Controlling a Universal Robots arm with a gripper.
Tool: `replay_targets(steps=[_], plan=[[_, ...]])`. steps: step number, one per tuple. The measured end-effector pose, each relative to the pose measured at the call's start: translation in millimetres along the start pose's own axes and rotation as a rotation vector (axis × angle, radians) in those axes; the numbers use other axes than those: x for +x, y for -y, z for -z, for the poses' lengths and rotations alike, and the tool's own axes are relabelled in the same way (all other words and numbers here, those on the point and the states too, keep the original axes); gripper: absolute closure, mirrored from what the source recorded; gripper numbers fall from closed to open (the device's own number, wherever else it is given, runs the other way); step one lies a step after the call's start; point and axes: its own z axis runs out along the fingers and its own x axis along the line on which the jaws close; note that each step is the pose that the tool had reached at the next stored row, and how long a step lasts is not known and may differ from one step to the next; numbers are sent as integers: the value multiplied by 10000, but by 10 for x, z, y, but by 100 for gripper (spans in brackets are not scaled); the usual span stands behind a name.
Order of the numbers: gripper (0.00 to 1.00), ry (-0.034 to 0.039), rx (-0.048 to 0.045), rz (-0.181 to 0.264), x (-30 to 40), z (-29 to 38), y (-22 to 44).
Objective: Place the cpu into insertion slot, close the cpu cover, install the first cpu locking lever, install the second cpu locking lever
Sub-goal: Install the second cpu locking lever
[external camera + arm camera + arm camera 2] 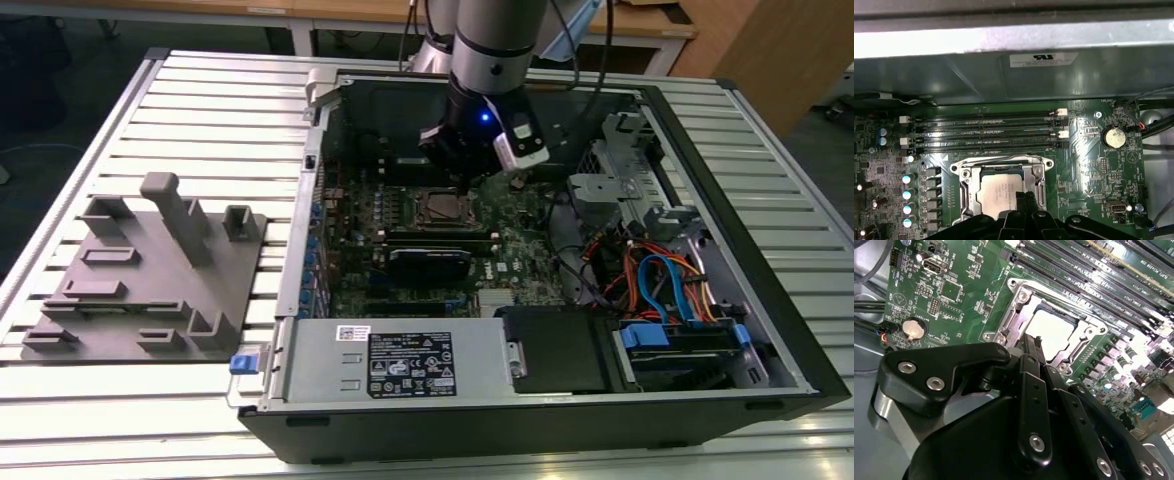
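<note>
Fingertips of the black robot hand sit pressed together, holding nothing, touching the thin silvery metal cover closed over the flat silver-grey square chip in its black-framed socket; pressing steadily downward seems wise.

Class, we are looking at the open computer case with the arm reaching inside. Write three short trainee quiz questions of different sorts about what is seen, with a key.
1. True or false: the silver-grey square cpu lies flat on the board, with the silvery metal cpu cover framing it.
2. What is the black gripper nearest to? A) the grey moulded tray outside the case; B) the edge of the cpu and its cover; C) the blue cables.
3. What colour is the circuit board that carries the round silver coin battery?

Key: 1 true; 2 B; 3 green.
</note>
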Motion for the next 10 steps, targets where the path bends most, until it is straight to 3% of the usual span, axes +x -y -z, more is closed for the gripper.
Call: replay_targets(steps=[10], plan=[[90, -1, 0, 19, -8, 2, 119]])
